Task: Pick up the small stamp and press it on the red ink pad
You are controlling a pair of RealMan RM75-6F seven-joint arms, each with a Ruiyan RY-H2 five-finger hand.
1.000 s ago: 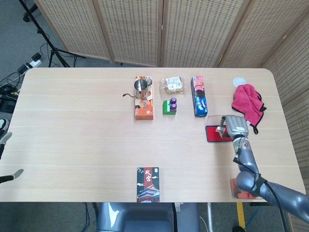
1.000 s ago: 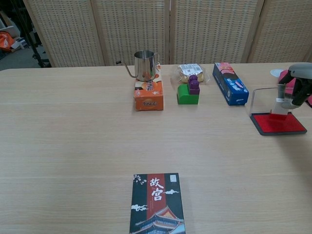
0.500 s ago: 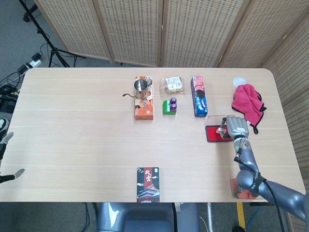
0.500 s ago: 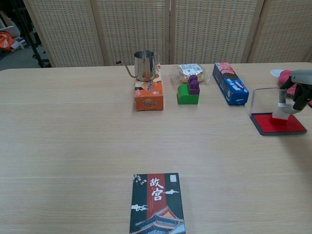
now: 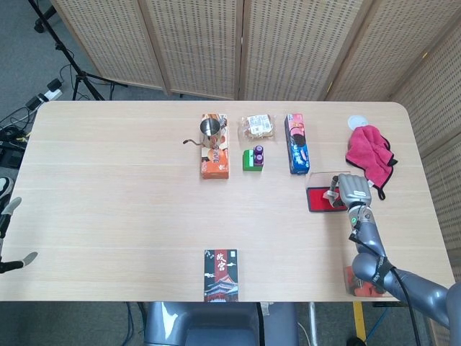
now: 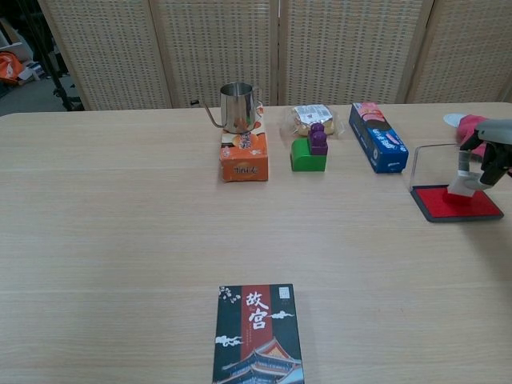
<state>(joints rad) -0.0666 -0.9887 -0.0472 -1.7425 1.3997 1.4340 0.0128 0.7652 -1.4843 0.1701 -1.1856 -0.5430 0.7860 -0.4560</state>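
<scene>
Presently, right hand: the right hand pinches the small stamp from above, directly over the red ink pad.
Stamp: pale and tilted in the fingers, its lower end at or just above the red surface; whether it touches cannot be told from either view.
Ink pad: a dark tray with a red face lying beneath the hand, its clear lid standing up on the side away from the robot.
Task so far: the pick-up looks done, and the stamp is over its target; what seems left is a firm downward press, then a lift.
Beside the hand: a pink cloth lies just past it on the outer side, with a small white disc beyond that.
Inward of the hand: a blue biscuit box sits near the pad, then green and purple blocks, a snack packet, and a steel pot on an orange box.
Far from the hand: a dark printed box rests well apart at the worktop's near edge.
Edges and room: the hand works close to the worktop edge on its own side, so open room lies inward across bare wood; the raised lid probably limits travel away from the robot.
Left hand: the left hand shows only at the frame edge, well apart, open and empty.
</scene>
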